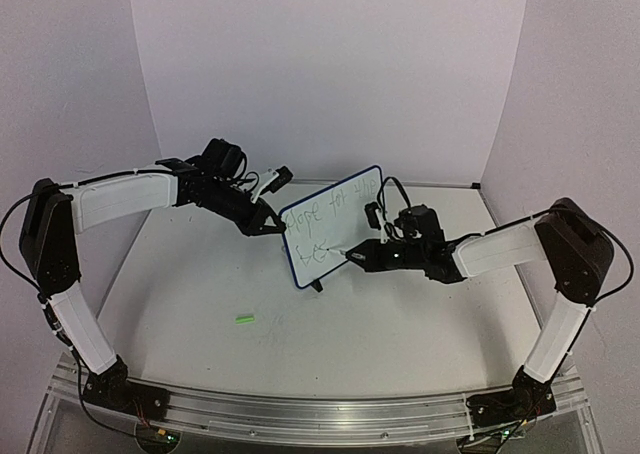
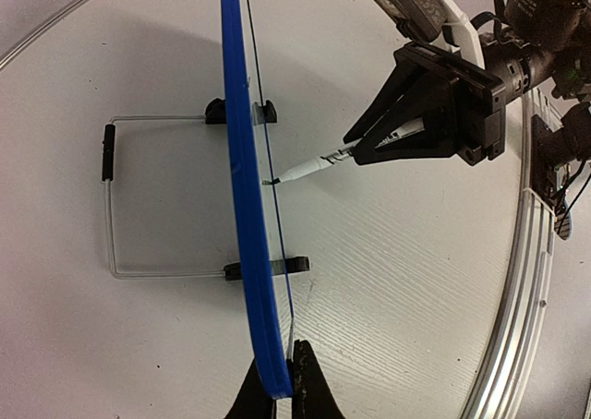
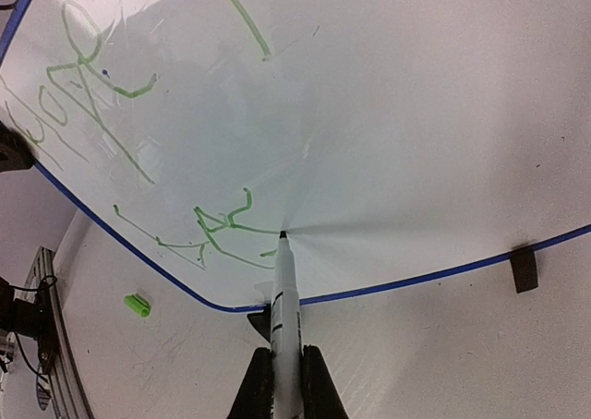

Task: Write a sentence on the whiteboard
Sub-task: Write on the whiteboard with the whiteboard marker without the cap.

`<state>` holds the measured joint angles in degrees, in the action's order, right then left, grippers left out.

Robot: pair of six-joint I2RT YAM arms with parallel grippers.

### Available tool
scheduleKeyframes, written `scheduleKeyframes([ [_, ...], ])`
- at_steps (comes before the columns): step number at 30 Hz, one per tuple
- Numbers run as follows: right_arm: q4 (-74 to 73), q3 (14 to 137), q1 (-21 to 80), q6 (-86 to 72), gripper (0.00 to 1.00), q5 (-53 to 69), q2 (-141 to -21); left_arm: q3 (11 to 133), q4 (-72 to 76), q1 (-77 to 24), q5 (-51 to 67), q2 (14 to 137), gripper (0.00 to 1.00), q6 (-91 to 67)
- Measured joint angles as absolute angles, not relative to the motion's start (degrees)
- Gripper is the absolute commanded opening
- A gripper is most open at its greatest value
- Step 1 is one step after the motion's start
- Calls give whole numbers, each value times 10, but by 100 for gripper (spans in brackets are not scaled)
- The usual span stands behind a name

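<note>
The whiteboard (image 1: 325,219) stands upright on its wire stand (image 2: 111,207) mid-table, its blue rim (image 2: 242,188) edge-on in the left wrist view. Green handwriting fills its top line and starts a second line. My left gripper (image 1: 275,224) is shut on the board's left edge, its fingertips (image 2: 280,382) pinching the rim. In my right gripper (image 3: 286,382), which is shut on it, a white marker (image 3: 284,290) touches its tip to the board face (image 3: 416,114) at the end of the lower green strokes. From the left wrist, the marker (image 2: 319,163) meets the board.
A green marker cap (image 1: 245,319) lies on the table in front of the board, also seen as a cap (image 3: 137,305) from the right wrist. Black stand feet (image 3: 524,269) rest at the board's base. An aluminium rail (image 1: 300,409) runs along the near edge.
</note>
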<state>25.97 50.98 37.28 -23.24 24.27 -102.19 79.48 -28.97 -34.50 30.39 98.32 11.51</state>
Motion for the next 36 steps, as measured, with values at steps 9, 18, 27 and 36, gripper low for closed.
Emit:
scheduleKeyframes([
  [9,257,484,373,-232,0,227,-955,795,-290,-345,304,983,0,115],
  [18,255,502,373,-232,0,238,-979,795,-290,-346,304,983,0,115],
  [27,252,517,373,-231,0,246,-1001,795,-290,-346,304,983,0,115],
  [36,251,524,373,-231,0,245,-1009,795,-290,-346,303,983,0,115],
])
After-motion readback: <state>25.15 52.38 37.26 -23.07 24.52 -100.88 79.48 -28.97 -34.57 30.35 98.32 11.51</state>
